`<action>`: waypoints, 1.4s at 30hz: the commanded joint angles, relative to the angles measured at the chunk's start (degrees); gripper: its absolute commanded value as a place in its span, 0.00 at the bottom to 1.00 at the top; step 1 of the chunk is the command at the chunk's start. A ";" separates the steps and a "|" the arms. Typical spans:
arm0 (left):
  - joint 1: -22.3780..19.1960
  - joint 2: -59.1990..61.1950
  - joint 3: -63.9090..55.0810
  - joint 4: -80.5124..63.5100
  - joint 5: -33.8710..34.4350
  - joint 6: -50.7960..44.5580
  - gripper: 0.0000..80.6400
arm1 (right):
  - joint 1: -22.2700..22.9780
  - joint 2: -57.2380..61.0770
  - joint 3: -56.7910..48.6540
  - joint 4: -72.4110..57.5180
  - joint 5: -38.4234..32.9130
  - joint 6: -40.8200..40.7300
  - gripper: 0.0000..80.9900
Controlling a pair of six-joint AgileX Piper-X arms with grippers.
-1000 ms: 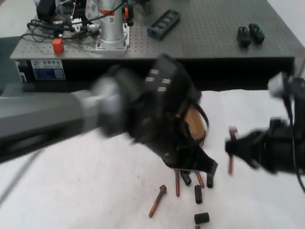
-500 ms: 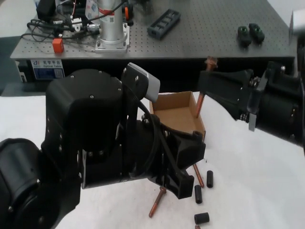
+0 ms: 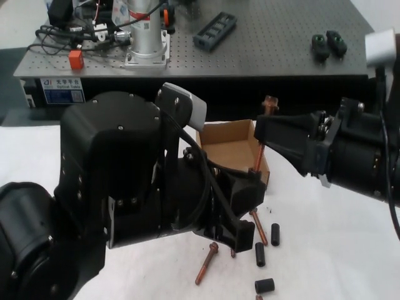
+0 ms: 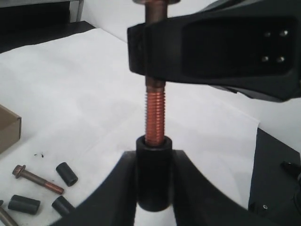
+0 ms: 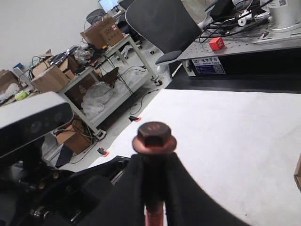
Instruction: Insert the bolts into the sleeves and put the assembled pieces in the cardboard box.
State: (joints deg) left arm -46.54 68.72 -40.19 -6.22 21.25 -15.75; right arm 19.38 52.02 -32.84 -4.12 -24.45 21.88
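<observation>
Copper bolt (image 4: 155,113) tip in blk sleeve (image 4: 154,174).

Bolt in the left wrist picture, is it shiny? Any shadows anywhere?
Left wrist view: light gleams softly on the threads of the bolt; the black sleeve at its tip looks dull. Right wrist view: the bolt's head has a faint sheen. High view: the loose bolts cast faint shadows on the evenly lit white cloth.

An orange cube (image 3: 75,59), metal post (image 3: 147,31) and black tray (image 3: 214,30) sit on the perforated bench (image 3: 281,53).
</observation>
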 commanded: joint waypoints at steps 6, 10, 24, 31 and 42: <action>0.11 -0.48 -0.10 -1.54 1.85 0.55 0.01 | 0.12 -0.54 -0.09 1.46 -1.98 -1.30 0.05; 0.11 -0.48 -0.10 -1.54 2.61 6.10 0.01 | 0.12 -0.54 -0.09 4.48 -3.82 -1.30 0.05; 0.11 0.10 -0.10 -2.84 -6.01 9.31 0.01 | -2.54 -2.03 -0.09 10.14 -4.41 -1.10 0.58; 0.60 5.76 -0.10 -20.49 -12.25 7.64 0.01 | -9.43 -9.58 -0.09 12.25 -2.42 -2.21 0.58; 2.75 20.41 -11.05 -17.60 -21.24 -6.35 0.01 | -18.80 -16.79 -0.09 28.19 5.39 -10.35 0.58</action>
State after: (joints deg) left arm -44.58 88.23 -48.51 -27.01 1.06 -17.85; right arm 1.14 35.36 -32.84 22.33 -19.82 12.57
